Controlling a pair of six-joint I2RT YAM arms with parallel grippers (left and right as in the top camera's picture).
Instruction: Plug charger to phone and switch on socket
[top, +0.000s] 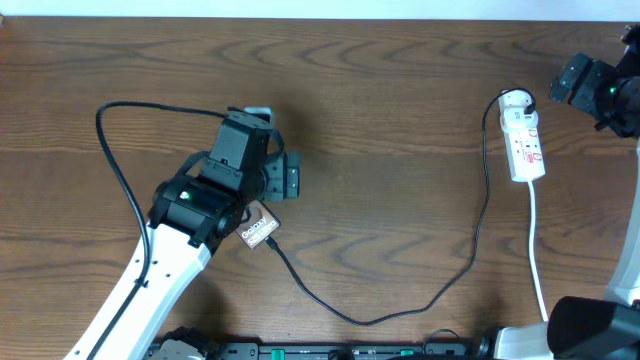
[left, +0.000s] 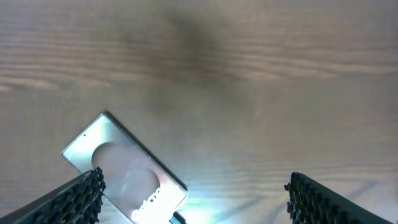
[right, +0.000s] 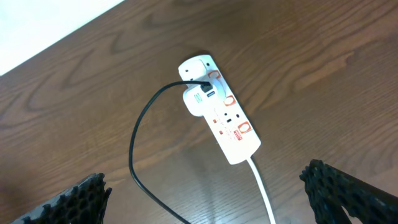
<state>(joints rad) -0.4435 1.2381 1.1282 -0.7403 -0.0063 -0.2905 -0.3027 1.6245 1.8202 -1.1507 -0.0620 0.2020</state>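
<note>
The phone (top: 259, 229), a dark slab with white "Galaxy" lettering, lies half under my left arm (top: 235, 160). In the left wrist view the phone (left: 124, 165) glares pale next to the left finger (left: 78, 199). My left gripper (left: 196, 180) hangs open above it, holding nothing. The black charger (top: 400, 308) runs from the phone's lower corner across the table to the white socket (top: 524, 135). Its plug tip (left: 178, 218) meets the phone's edge. My right gripper (right: 205, 177) is open above the table just short of the socket (right: 221, 112), with the charger cable (right: 134, 149) below it.
The socket's white cord (top: 537, 255) trails toward the front edge at the right and shows in the right wrist view as the cord (right: 261, 186). A black robot cable (top: 112, 150) loops at the left. The right arm (top: 600, 90) sits at the far right edge.
</note>
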